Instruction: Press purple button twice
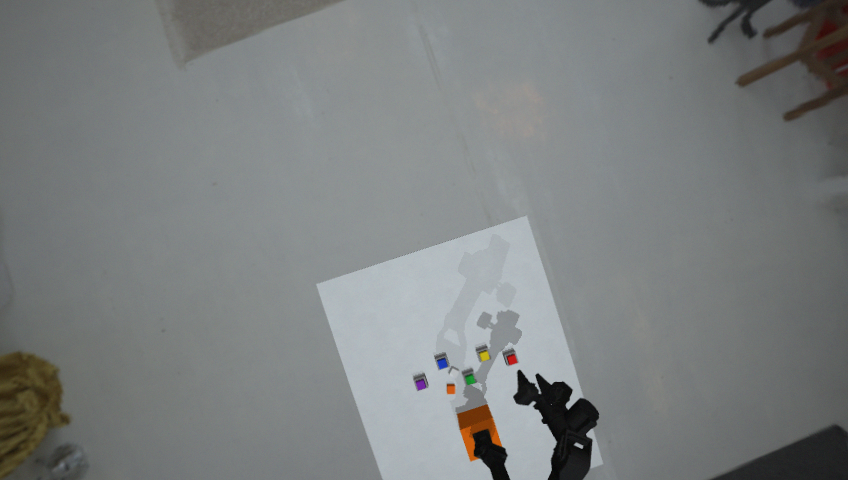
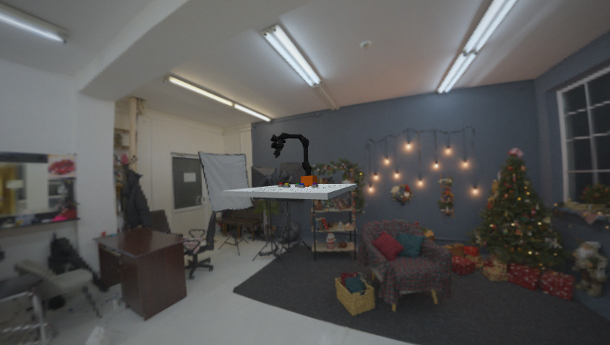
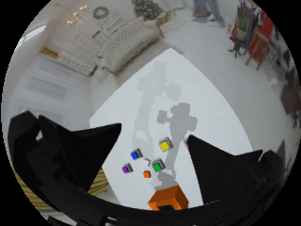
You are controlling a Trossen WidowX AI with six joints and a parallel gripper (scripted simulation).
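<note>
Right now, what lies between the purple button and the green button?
In the top view, the small orange block sits between purple button and green button, slightly nearer the base.

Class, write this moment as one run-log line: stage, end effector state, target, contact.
stage: approach | end effector: open, empty, high above table | target: purple button, not yet reached | contact: none | orange block: untouched

The arm [image 1: 565,446] (lower links) is cut off by the top view's bottom edge.
</note>
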